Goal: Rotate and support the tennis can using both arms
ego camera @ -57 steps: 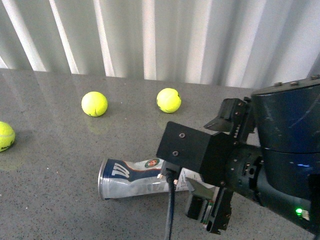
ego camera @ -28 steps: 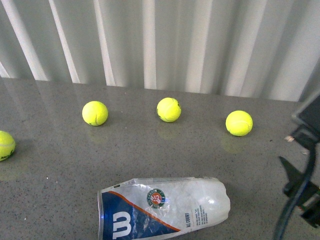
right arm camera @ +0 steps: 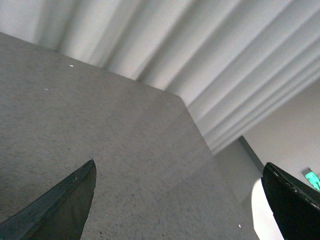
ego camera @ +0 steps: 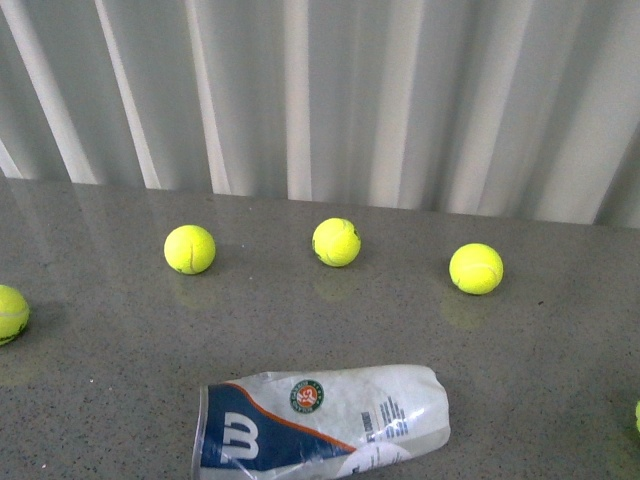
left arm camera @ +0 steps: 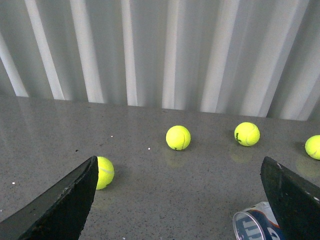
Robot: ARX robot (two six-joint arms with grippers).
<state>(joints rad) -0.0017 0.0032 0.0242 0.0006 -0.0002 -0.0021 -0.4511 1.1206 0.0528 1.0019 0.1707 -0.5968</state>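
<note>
The tennis can [ego camera: 320, 420] lies on its side at the near edge of the grey table [ego camera: 100, 400], metal rim to the left. Its clear end looks crumpled, though glare makes that hard to judge. Tennis balls [ego camera: 336, 242] sit scattered behind it, well apart. The left gripper [left arm camera: 177, 200] is spread wide and holds nothing, with the can's rim near one finger. The right gripper [right arm camera: 175, 205] gapes too, above the tabletop.

The surface [ego camera: 100, 390] is grey speckled stone by its look, polished and faintly reflective. The balls [ego camera: 189, 249] are fuzzy felt. The can [ego camera: 325, 420] is clear, crinkled glossy plastic with a shiny metal rim [ego camera: 199, 430]. The fingers [left arm camera: 65, 200] are matt black, scuffed at the edges.
</note>
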